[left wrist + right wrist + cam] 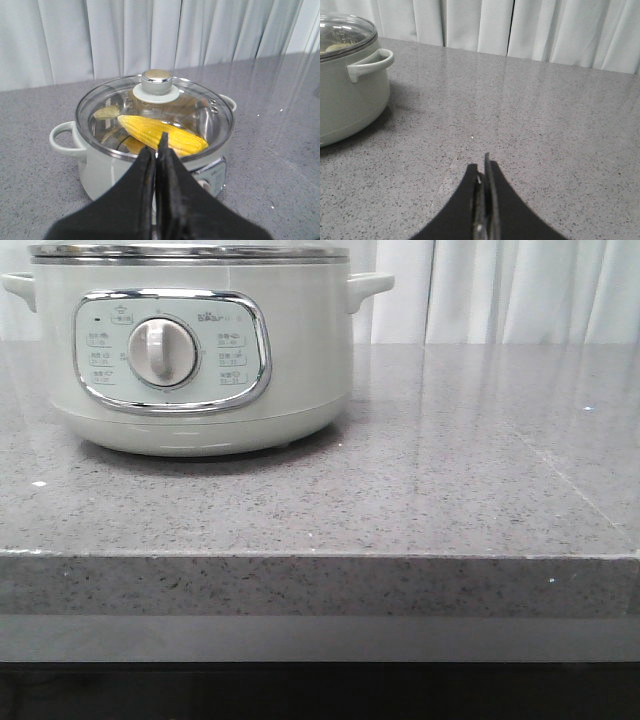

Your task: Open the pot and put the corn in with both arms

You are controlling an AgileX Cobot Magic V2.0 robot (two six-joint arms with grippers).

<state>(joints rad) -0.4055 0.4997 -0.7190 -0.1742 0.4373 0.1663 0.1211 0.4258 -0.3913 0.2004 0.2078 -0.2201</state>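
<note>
**Pincers pressed shut and empty, corn seen under the glass lid**

Both my pincers are closed on nothing: the left gripper hovers in front of the pot, its black fingers pressed flat together, and the right gripper, jaws equally narrow, hangs over bare counter well to the pot's 3 o'clock side. In the front view the pot sits at about 10 o'clock on the grey stone. My left wrist camera shows the corn lying on its side inside, under the glass lid, which is seated on the rim.

I judge the lid stiff, smooth and breakable, moderately heavy; the knob at its centre is the only sensible hold, and it looks slick metal on top. The pot itself looks heavy enough to stay put. The cob should be firm, light and inclined to roll; I would take it across its middle.

Nothing stands between either pincer and the pot. The side handle juts out toward my right arm. Curtains hang behind.
</note>
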